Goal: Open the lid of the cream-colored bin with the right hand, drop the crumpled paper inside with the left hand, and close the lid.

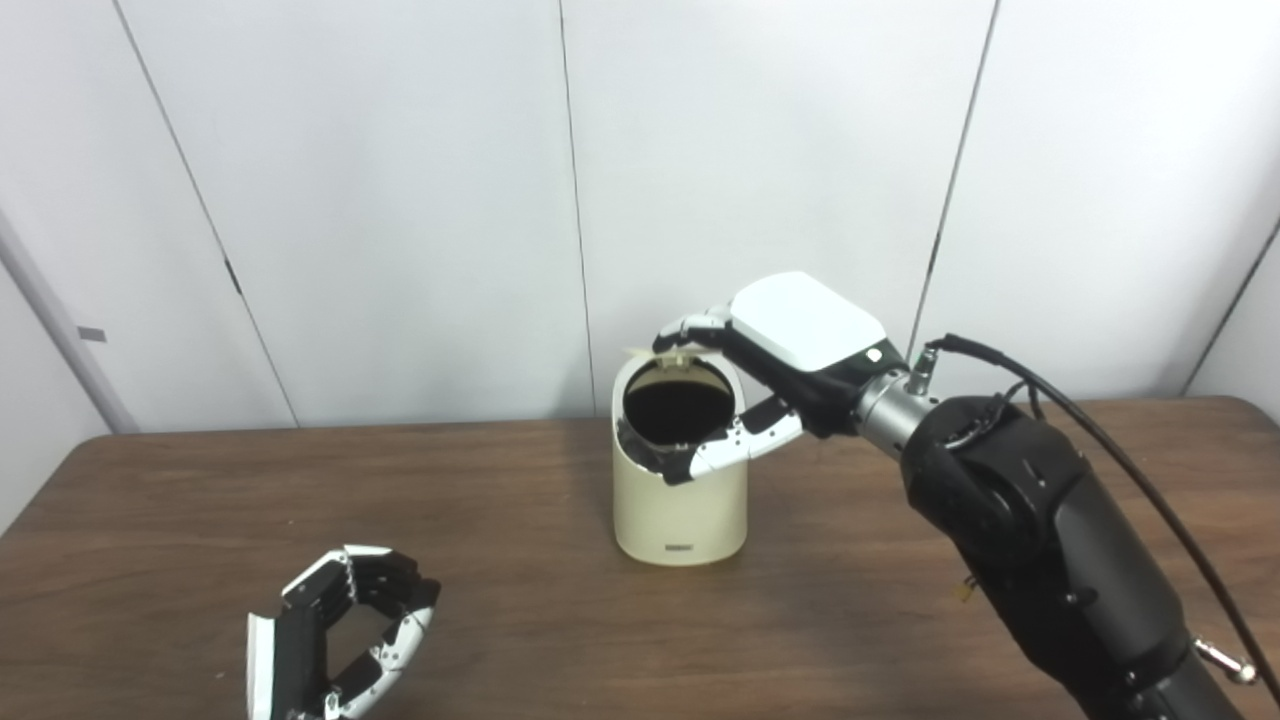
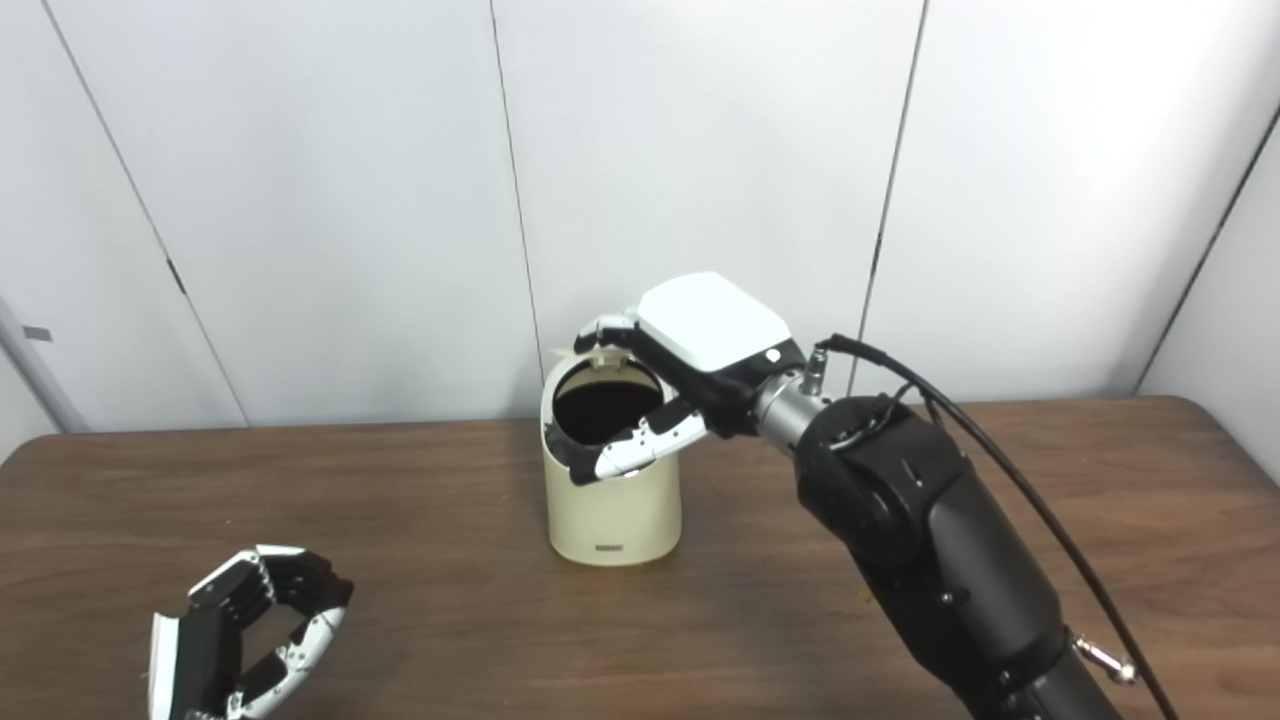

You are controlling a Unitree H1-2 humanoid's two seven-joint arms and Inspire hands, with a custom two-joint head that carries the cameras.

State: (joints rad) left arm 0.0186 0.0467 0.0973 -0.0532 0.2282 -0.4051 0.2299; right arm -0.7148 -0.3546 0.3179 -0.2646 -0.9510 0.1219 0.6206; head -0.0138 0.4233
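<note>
The cream-colored bin (image 1: 680, 510) stands upright mid-table with its dark mouth (image 1: 678, 408) uncovered. Its lid (image 1: 668, 357) is tipped up at the back rim. My right hand (image 1: 770, 370) reaches over the bin from the right. Its fingers (image 1: 685, 330) hook over the raised lid's top edge, and its thumb (image 1: 735, 442) lies across the front rim. My left hand (image 1: 340, 635) hovers above the near left of the table, fingers loosely curled and apart, with nothing in it. No crumpled paper shows in either view, and the inside of the bin is too dark to read.
The brown wooden table (image 1: 500, 540) spans both views, with bare wood between my left hand and the bin. A white panelled wall (image 1: 400, 200) stands close behind the bin. A black cable (image 1: 1100, 450) loops off my right forearm.
</note>
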